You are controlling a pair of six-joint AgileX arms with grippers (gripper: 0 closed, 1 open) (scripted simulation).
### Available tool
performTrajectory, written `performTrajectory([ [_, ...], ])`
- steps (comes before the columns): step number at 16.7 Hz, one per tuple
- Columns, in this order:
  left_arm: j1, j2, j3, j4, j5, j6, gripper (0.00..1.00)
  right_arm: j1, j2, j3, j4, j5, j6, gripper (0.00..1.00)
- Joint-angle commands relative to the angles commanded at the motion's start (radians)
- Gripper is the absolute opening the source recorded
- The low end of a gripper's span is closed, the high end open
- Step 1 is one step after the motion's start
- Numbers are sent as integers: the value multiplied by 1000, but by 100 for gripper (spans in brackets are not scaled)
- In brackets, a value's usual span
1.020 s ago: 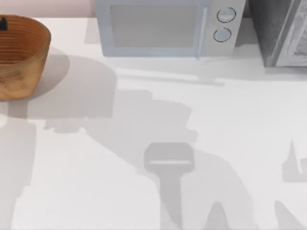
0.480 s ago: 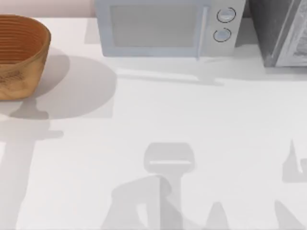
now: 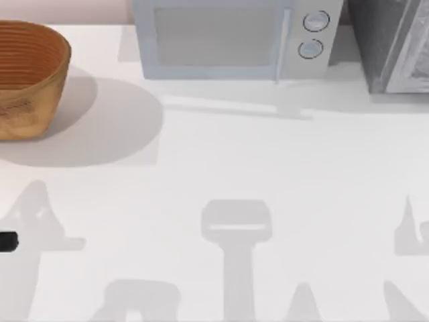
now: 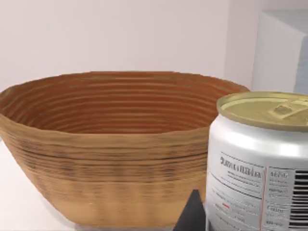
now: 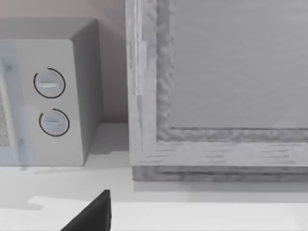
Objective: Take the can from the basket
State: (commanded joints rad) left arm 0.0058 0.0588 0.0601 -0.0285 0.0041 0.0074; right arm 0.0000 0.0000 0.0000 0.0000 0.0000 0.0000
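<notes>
Your left gripper (image 3: 7,241) at table's (image 3: 281,174) left edge | grasps can (image 4: 260,163) | basket (image 3: 30,74) far-left corner

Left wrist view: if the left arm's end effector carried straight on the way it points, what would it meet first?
Probably the basket: its woven outer wall stands straight ahead, behind the can close to the camera. How far off it is, I cannot tell.

We see a broad bare white table (image 3: 221,168) open for passage across its middle and near side, blocked only along the far edge by the basket (image 3: 27,77) at far left, a microwave (image 3: 231,40) at centre and a grey cabinet (image 3: 395,43) at far right.
</notes>
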Motion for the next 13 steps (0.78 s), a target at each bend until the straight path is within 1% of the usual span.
performTrajectory([
  [3, -6, -59, -60, 28, -4, -7, 0, 0, 0, 0, 0, 0, 0, 100],
  [9, -3, -54, -60, 26, -4, -5, 0, 0, 0, 0, 0, 0, 0, 100],
  [11, -5, -30, -48, 44, 4, -4, 0, 0, 0, 0, 0, 0, 0, 100],
  [13, -13, 40, -16, 92, 30, -2, 0, 0, 0, 0, 0, 0, 0, 100],
])
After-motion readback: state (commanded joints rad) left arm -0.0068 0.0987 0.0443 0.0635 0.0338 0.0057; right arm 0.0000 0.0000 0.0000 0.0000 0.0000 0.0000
